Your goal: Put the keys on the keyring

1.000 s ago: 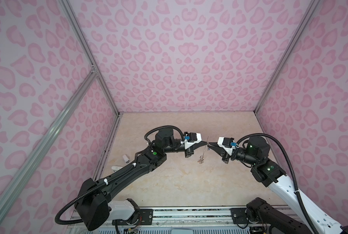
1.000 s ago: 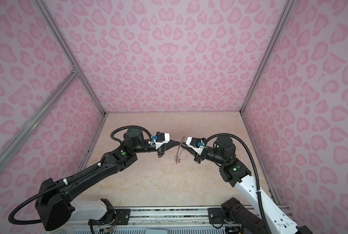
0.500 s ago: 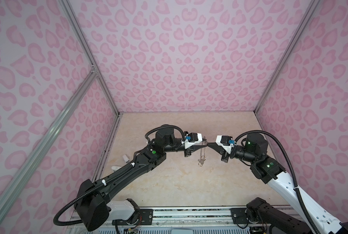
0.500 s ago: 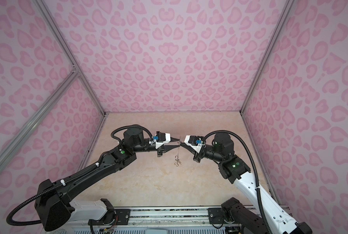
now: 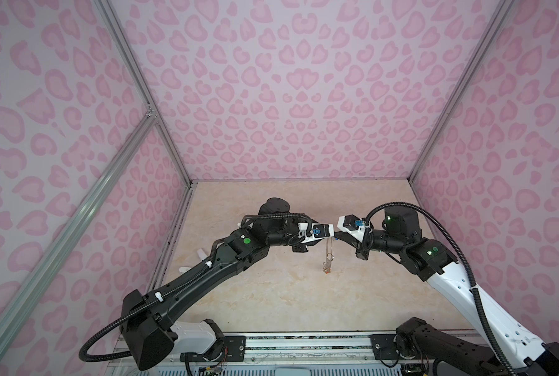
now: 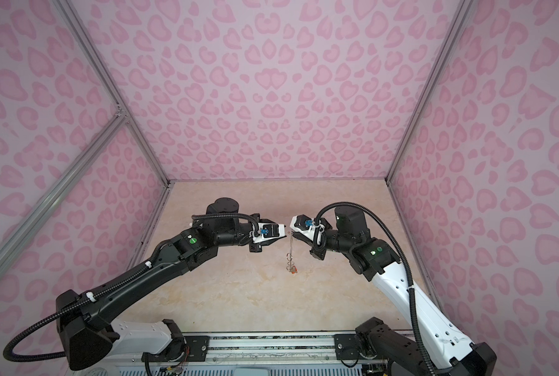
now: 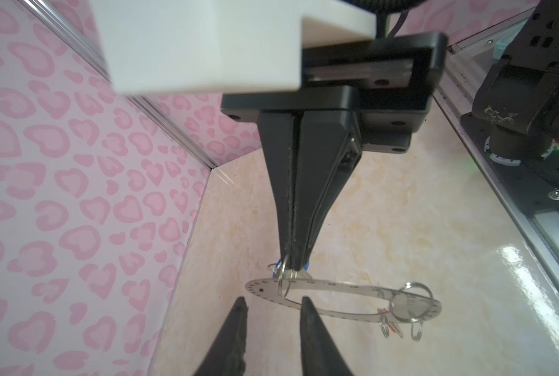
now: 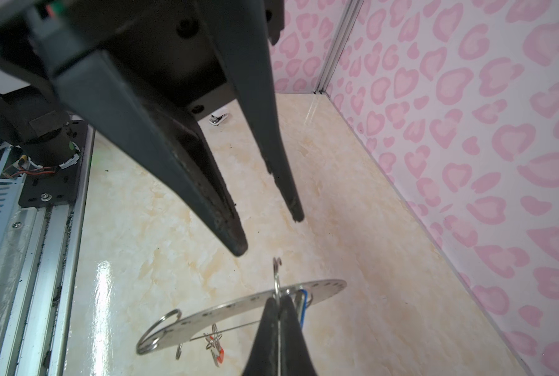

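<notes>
right gripper [image 8: 279,309] clamped tight on the rim of the keyring [image 8: 200,325] — left gripper [image 8: 269,232] just beside it, jaws spread apart

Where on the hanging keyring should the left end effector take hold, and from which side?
Likely the bare flat band of the keyring just below the right end effector's pinch, entered edge-on from the left end effector's own side, jaws across the two faces. The plate is thin; keys crowd its lower end.
</notes>
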